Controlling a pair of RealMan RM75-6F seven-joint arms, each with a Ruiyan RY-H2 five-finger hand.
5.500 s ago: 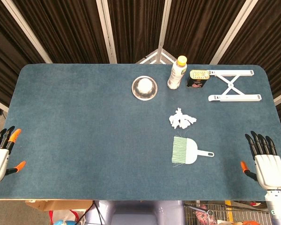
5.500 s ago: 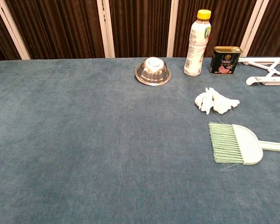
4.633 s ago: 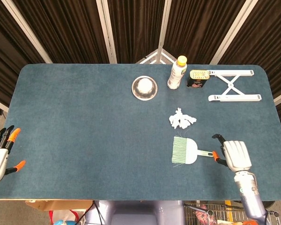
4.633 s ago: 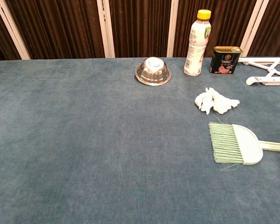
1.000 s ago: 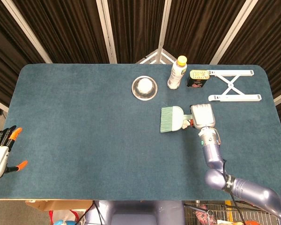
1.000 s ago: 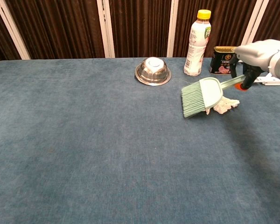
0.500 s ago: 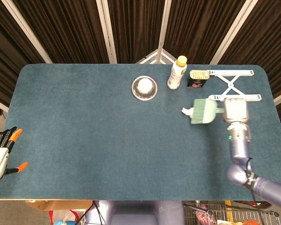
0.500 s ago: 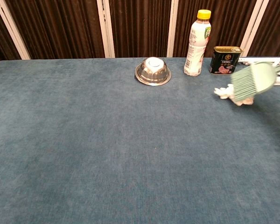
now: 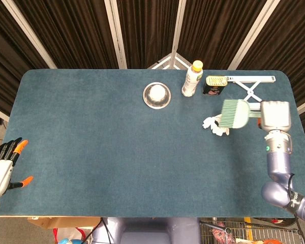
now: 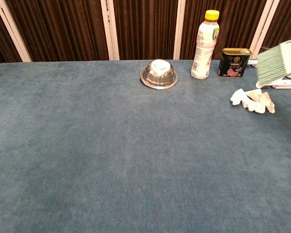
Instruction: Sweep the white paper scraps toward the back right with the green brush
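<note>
My right hand (image 9: 275,115) grips the handle of the green brush (image 9: 236,113) at the right side of the table. The brush (image 10: 278,60) is lifted off the cloth, its bristles pointing left, above and just right of the white paper scraps (image 10: 253,101). The scraps (image 9: 215,125) lie in a small loose clump on the blue cloth, right of centre. My left hand (image 9: 1,166) hangs open off the front left corner, holding nothing. The chest view shows only the brush head, not the right hand.
At the back stand a steel bowl (image 9: 157,95), a white bottle with a yellow cap (image 9: 192,79) and a dark tin (image 9: 214,85). A white folding stand (image 9: 250,84) lies at the back right, partly behind the brush. The blue table cloth (image 9: 91,132) spreads to the left.
The brush swept right and lifted off the cloth. The paper scraps were pushed right and now lie in a spread clump. The left hand has barely moved.
</note>
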